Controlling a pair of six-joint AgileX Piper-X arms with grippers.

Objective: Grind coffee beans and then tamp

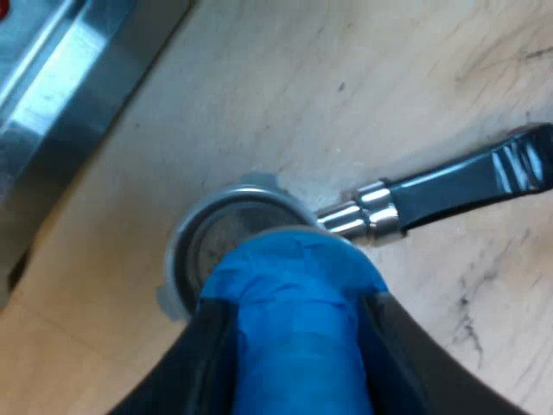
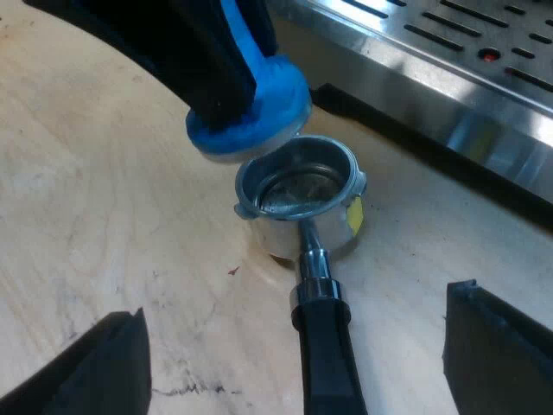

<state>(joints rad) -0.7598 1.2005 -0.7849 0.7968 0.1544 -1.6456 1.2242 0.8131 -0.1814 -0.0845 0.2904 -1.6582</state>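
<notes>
Left gripper [image 1: 294,350]: both black fingers pinch the blue tamper [image 1: 289,277], one on each flank. In the right wrist view the tamper's flat base hangs tilted just above the far rim of the holder's basket, not seated in it; whether base and rim touch cannot be told.

Metal holder [image 2: 298,194]: rests upright on the wooden table [image 2: 104,216], loose, close to the espresso machine's front [image 2: 449,78]. Basket mouth faces up; the inside looks like bare shiny metal. A small yellow tag sits on the basket's side wall. The dark handle [image 2: 328,363] lies flat on the table, pointing away from the machine.

Right gripper [image 2: 298,337]: fingers [image 2: 104,372] spread wide, one on each side of the handle, clear of it, holding nothing.
</notes>
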